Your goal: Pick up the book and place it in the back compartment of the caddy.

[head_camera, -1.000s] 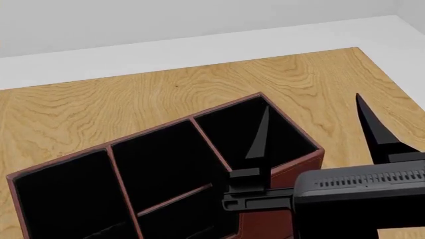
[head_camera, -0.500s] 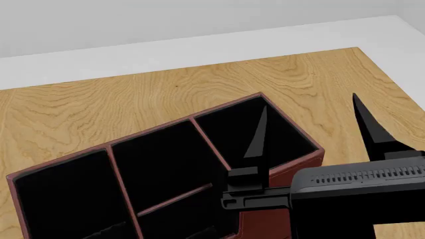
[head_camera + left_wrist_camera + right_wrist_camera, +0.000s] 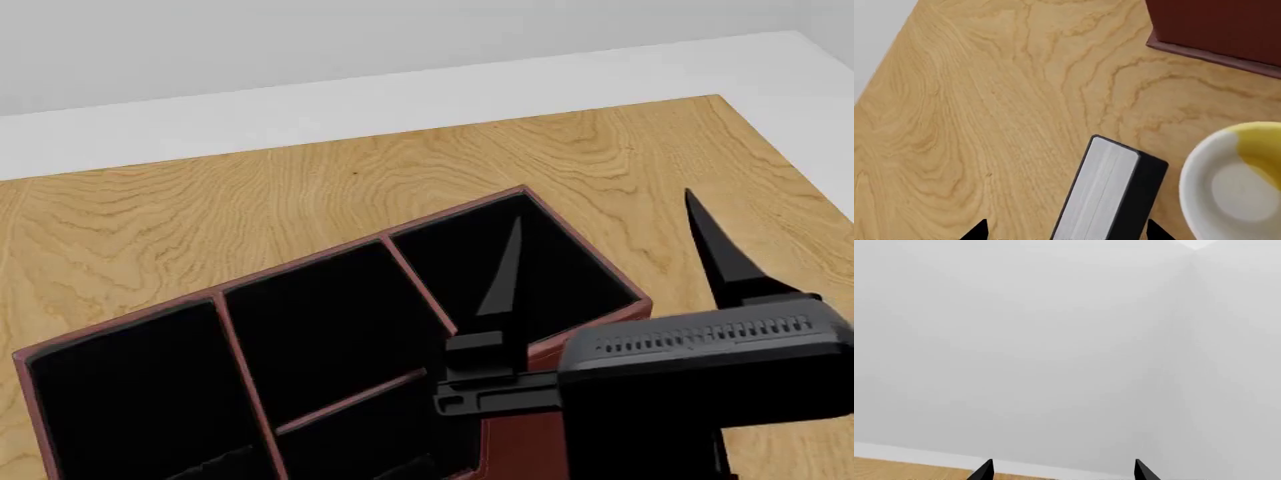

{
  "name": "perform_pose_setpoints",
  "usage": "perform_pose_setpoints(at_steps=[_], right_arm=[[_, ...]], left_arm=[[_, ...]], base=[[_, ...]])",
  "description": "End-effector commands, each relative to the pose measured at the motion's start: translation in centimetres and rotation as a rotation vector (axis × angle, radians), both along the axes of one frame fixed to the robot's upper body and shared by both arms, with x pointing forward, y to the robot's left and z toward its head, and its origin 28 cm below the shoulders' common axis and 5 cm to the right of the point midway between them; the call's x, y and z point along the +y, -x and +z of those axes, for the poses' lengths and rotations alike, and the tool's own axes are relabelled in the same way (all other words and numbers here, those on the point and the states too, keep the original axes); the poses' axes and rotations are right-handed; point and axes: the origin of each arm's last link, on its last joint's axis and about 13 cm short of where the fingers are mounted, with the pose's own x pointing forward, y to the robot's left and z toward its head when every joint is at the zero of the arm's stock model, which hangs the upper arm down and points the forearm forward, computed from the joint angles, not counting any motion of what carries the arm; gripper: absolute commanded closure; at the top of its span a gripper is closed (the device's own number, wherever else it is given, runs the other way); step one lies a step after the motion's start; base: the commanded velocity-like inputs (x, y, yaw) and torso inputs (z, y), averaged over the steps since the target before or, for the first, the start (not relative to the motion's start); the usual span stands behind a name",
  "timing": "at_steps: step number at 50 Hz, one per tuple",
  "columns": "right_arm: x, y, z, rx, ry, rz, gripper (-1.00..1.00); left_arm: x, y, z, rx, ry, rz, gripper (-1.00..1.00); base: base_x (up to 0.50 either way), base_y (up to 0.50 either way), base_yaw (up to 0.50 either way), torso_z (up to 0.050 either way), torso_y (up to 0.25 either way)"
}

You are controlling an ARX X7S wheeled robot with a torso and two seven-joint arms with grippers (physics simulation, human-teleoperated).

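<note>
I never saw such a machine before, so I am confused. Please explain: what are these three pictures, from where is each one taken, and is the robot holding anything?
This is a simulated two-armed robot. The head view looks down from its head: the right gripper, open and empty, is raised over a dark red-brown wooden caddy with black cells, on a wooden table. The right wrist camera sees only pale wall past the fingertips. The left wrist camera looks down on the book, standing with its white page edge up, beside a white-and-yellow mug. The left gripper is open on either side of the book, not yet holding it.
</note>
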Motion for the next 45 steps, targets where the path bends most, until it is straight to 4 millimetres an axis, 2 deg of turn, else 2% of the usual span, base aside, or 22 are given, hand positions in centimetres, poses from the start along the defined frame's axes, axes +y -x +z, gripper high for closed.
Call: perform_pose_setpoints(at_steps=[1, 25, 35, 42, 43, 45], right_arm=[[0.1, -0.4, -0.3, 0.012, 0.008, 0.003, -1.0], [0.4, -0.4, -0.4, 0.018, 0.015, 0.003, -1.0], [0.3, -0.3, -0.3, 0.015, 0.016, 0.001, -1.0], [0.2, -0.2, -0.2, 0.011, 0.013, 0.0, -1.0], [0.2, -0.2, -0.2, 0.011, 0.014, 0.0, -1.0], [0.2, -0.2, -0.2, 0.012, 0.013, -0.001, -1.0]], left_arm=[[0.5, -0.1, -1.1, 0.016, 0.005, 0.009, -1.0], [1.2, -0.4, -3.9, 0.05, 0.022, 0.017, -1.0], [0.8, 0.1, -4.3, 0.068, 0.028, 0.029, -1.0], [0.3, -0.1, -5.6, 0.08, 0.04, 0.02, -1.0], [0.2, -0.2, -5.8, 0.069, 0.046, 0.02, 1.0], [0.3, -0.4, -6.2, 0.026, 0.03, 0.022, 1.0]], base=[[0.0, 0.0, 0.0, 0.0, 0.0], [0.0, 0.0, 0.0, 0.0, 0.0], [0.0, 0.0, 0.0, 0.0, 0.0], [0.0, 0.0, 0.0, 0.0, 0.0], [0.0, 0.0, 0.0, 0.0, 0.0], [0.0, 0.0, -0.01, 0.0, 0.0]])
